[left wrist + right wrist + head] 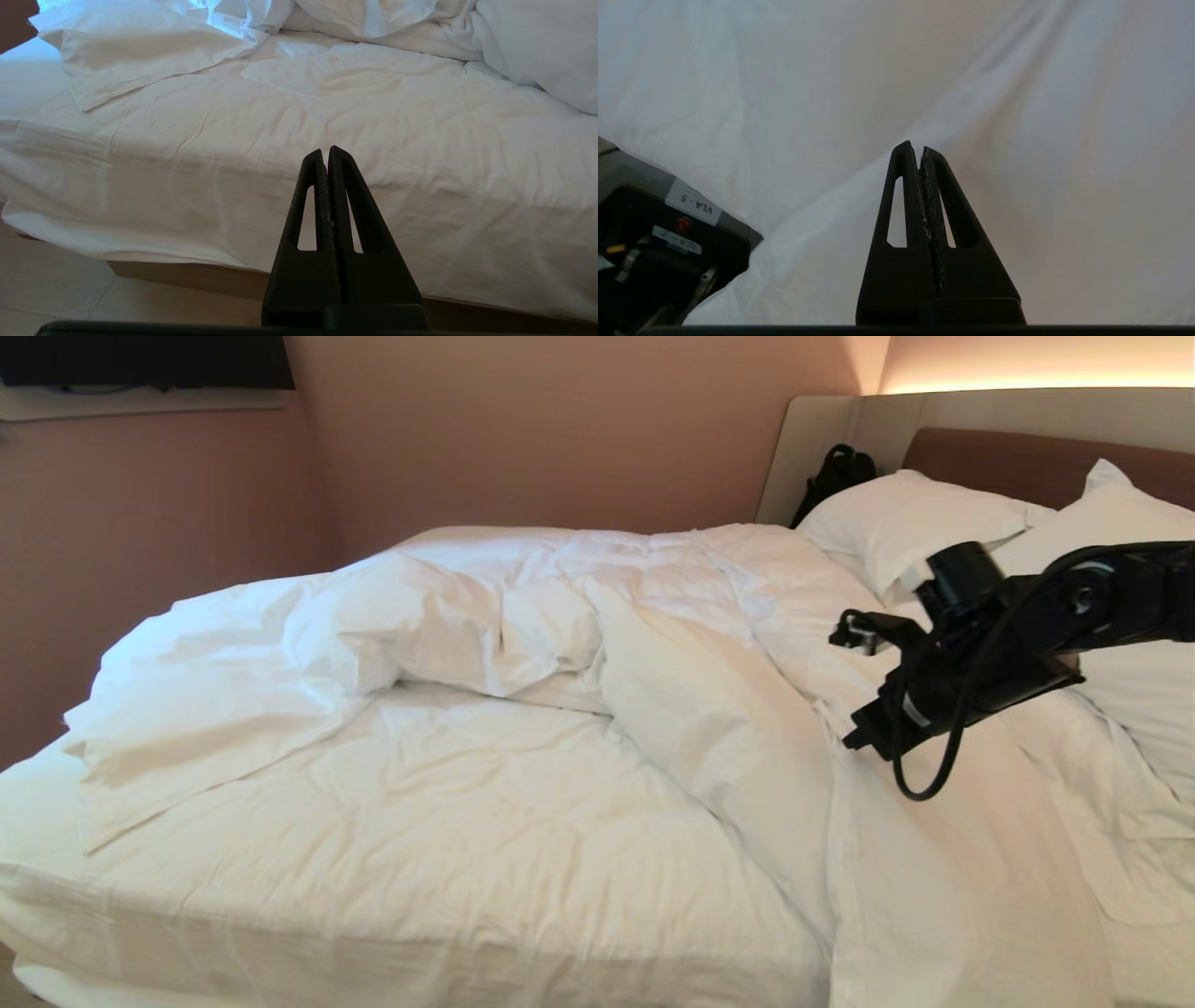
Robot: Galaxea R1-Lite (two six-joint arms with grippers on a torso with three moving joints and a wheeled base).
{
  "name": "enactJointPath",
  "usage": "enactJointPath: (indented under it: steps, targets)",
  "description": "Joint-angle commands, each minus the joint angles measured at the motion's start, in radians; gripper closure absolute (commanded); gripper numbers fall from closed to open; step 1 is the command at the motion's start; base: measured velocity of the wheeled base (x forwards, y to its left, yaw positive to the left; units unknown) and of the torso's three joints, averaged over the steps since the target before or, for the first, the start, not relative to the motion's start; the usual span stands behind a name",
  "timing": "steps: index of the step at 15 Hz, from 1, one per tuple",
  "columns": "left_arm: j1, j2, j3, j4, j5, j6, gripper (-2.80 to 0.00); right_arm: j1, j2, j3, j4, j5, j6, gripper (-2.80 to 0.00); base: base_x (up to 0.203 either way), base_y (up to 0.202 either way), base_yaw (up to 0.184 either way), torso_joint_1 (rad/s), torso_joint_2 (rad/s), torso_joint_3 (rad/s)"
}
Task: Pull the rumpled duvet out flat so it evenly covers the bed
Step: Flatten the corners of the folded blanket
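Duvet (pixel 523 616) bunched on bed (pixel 392 859), left of pillows (pixel 910 523).

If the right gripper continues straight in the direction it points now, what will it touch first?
Most likely the duvet. The right gripper, fingers shut and empty, points at plain white fabric with nothing between, though how far off the fabric lies is hard to judge.

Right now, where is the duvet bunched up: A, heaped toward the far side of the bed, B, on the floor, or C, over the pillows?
A: the duvet lies rumpled across the far side, leaving the near part of the bed covered only by flatter fabric.
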Motion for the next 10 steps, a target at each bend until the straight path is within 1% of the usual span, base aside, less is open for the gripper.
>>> enactJointPath:
  steps: [1, 2, 3, 4, 7, 8, 10]
  targets:
    - [0.0, 0.002, 0.0, 0.0, 0.001, -0.001, 0.0, 0.07, 0.065, -0.002, -0.036, -0.1, -0.075, 0.0, 0.0, 0.0, 0.0, 0.0, 0.0, 0.0]
    - [0.0, 0.002, 0.0, 0.0, 0.001, -0.001, 0.0, 0.09, 0.084, 0.0, -0.074, -0.135, -0.074, 0.0, 0.0, 0.0, 0.0, 0.0, 0.0, 0.0]
    - [0.0, 0.002, 0.0, 0.0, 0.001, -0.001, 0.0, 0.1, 0.101, 0.003, -0.105, -0.143, -0.073, -2.53, 0.0, 0.0, 0.0, 0.0, 0.0, 0.0]
    - [0.0, 0.002, 0.0, 0.0, 0.001, -0.001, 0.0, 0.112, 0.112, 0.005, -0.129, -0.146, -0.073, -2.8, 0.0, 0.0, 0.0, 0.0, 0.0, 0.0]
    - [0.0, 0.002, 0.0, 0.0, 0.001, -0.001, 0.0, 0.157, 0.146, -0.002, -0.149, -0.158, -0.072, -2.8, 0.0, 0.0, 0.0, 0.0, 0.0, 0.0]
    - [0.0, 0.002, 0.0, 0.0, 0.001, -0.001, 0.0, 0.172, 0.163, -0.002, -0.15, -0.191, -0.071, -2.8, 0.0, 0.0, 0.0, 0.0, 0.0, 0.0]
    - [0.0, 0.002, 0.0, 0.0, 0.001, -0.001, 0.0, 0.176, 0.167, -0.003, -0.151, -0.2, -0.071, -2.8, 0.0, 0.0, 0.0, 0.0, 0.0, 0.0]
